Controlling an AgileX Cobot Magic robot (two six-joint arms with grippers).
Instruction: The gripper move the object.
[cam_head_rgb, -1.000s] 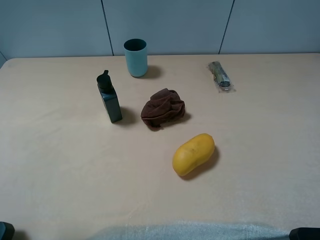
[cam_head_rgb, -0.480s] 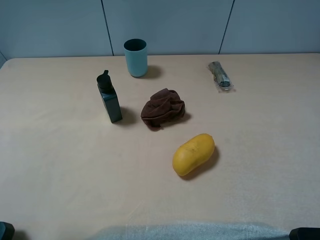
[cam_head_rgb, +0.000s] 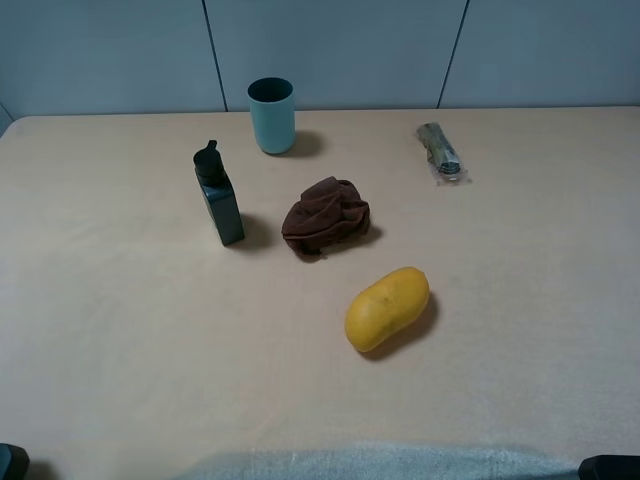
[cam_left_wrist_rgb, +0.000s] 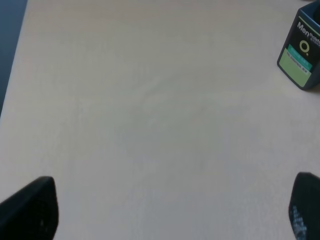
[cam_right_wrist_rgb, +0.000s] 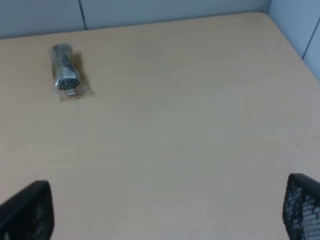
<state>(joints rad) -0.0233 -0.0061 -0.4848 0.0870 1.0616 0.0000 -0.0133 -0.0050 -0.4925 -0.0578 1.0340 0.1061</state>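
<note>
- The object, a dark green flat-sided bottle with a black spout cap, stands upright on the beige tabletop, untouched by either arm.
- A crumpled brown cloth lies just beside the bottle, on the side away from the tabletop's left edge; the two do not touch.
- A teal cup stands upright beyond the bottle, toward the grey wall and near the tabletop's far edge.
- A yellow mango-like fruit rests on the near side of the cloth, farther from the bottle than the cloth is.
- A small plastic-wrapped item lies well apart from the bottle, past the cloth and toward the far right of the tabletop.
- The left gripper hangs over bare tabletop, its jaws spread wide with nothing between them; the bottle's light green label shows at the edge of the left wrist view, well apart from the black fingers.
- The right gripper also hangs with jaws wide and holding nothing, far from the bottle; the wrapped item lies ahead of it.
- In the high view only dark tips of the arms show at the tabletop's near corners.
</note>
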